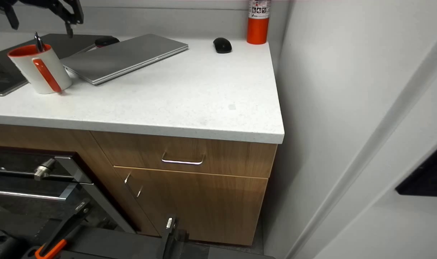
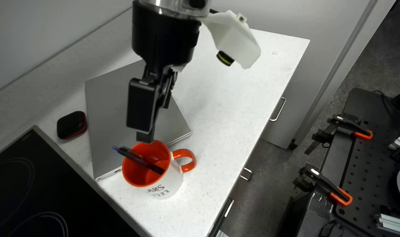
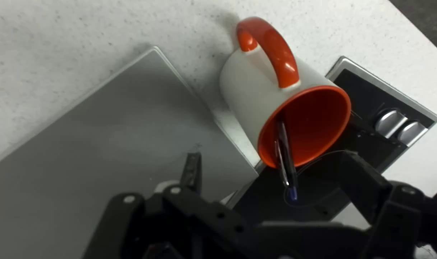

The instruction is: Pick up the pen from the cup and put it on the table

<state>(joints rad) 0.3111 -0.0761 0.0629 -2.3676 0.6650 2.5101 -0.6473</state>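
The white cup [image 1: 42, 73] with an orange-red rim and handle stands on the white table [image 1: 189, 97]; it also shows in an exterior view [image 2: 174, 184] and in the wrist view [image 3: 250, 86]. The dark pen [image 2: 137, 158] leans inside the cup, its blue-tipped end sticking out above the rim; it also shows in the wrist view [image 3: 287, 156]. My gripper [image 1: 42, 28] is open and empty above the cup. In the wrist view the fingers of the gripper [image 3: 272, 158] are wide apart, one on each side of the pen's upper end, touching nothing visible. The pen's lower end is partly hidden inside the cup.
A grey closed laptop [image 1: 128, 57] lies beside the cup. A black cooktop [image 2: 22, 184] with knobs borders it. A black-and-red rounded case [image 2: 72, 125] lies by the laptop. A black mouse [image 1: 222, 45] and a red bottle [image 1: 258, 30] stand farther off, near the wall.
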